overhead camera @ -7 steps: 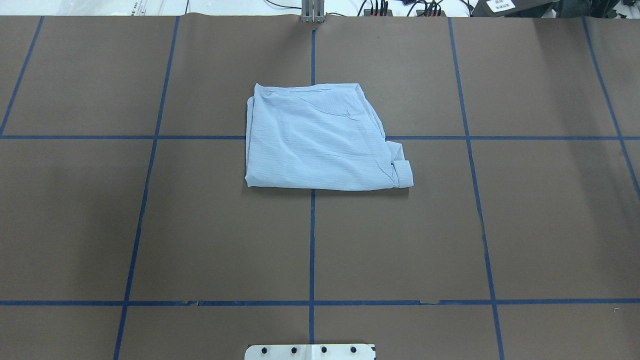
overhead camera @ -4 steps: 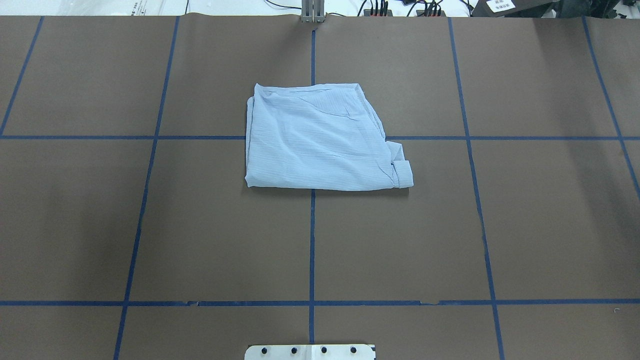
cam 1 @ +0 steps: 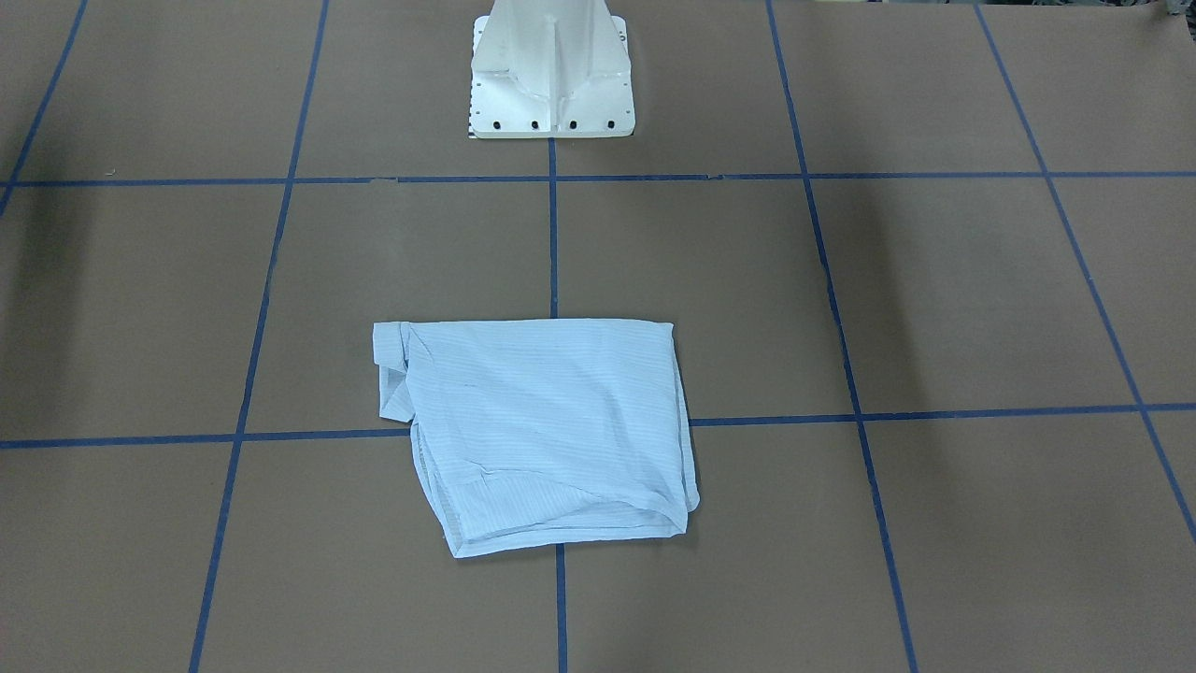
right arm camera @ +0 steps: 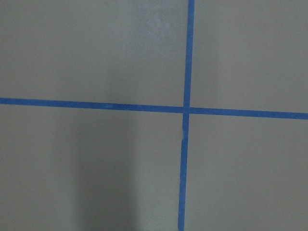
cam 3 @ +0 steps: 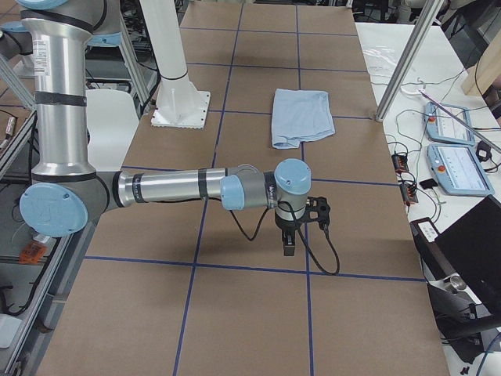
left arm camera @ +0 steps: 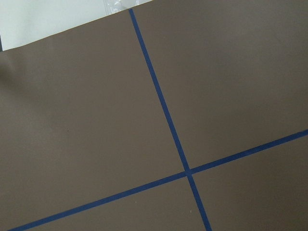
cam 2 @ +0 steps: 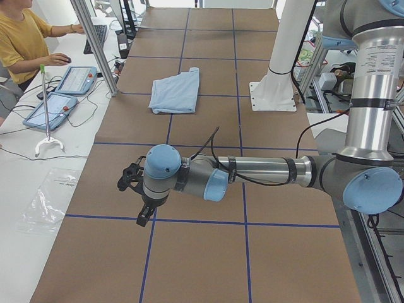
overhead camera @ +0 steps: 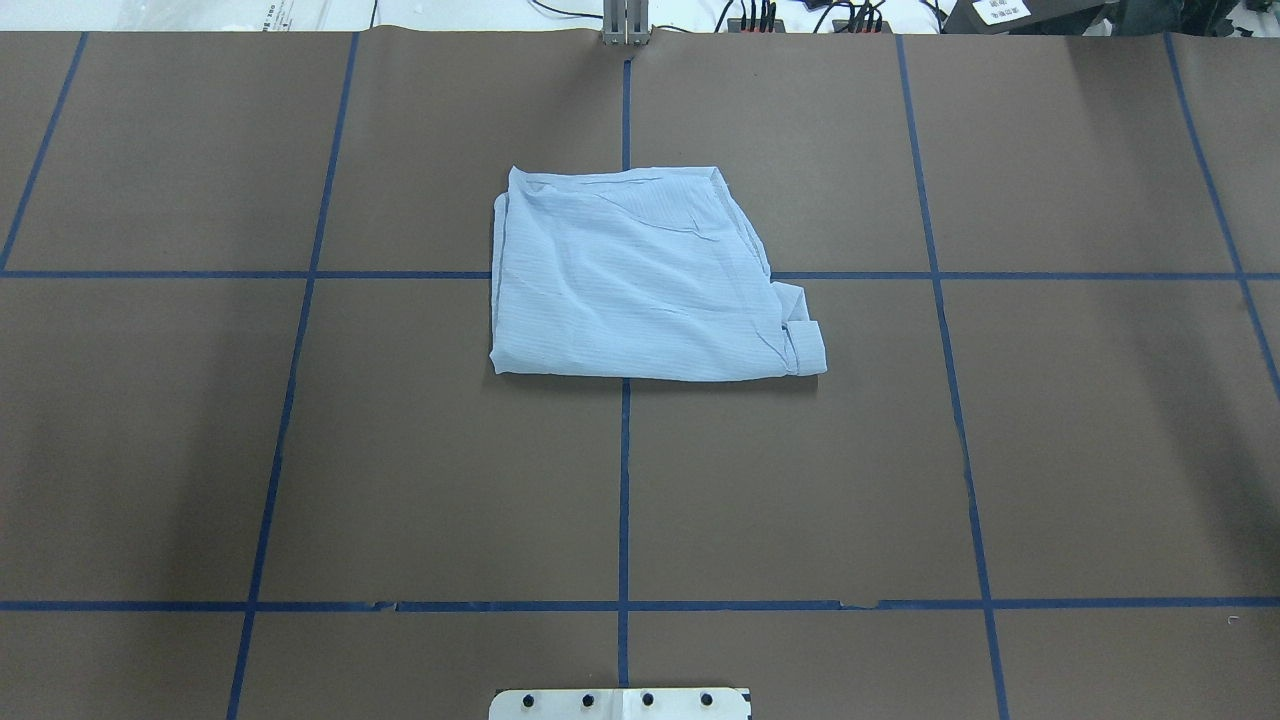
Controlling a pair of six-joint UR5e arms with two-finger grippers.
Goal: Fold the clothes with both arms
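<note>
Folded shirt (overhead camera: 640, 280): the protruding flap (overhead camera: 805, 340), possibly a cuff, may snag and unfold. State of left pincer (cam 2: 142, 218) and right pincer (cam 3: 288, 244): cannot tell.

The table (overhead camera: 1100, 450) was covered with brown paper, marked into squares by blue tape (overhead camera: 623, 480). A folded shirt (overhead camera: 630, 290) lay flat on it, straight out from the base (overhead camera: 620, 704) and well apart from it, over a tape crossing.

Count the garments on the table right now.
1. A folded pale-blue shirt lies across the blue tape lines, ahead of the white base. Anything tucked inside its folds would be hidden.
</note>
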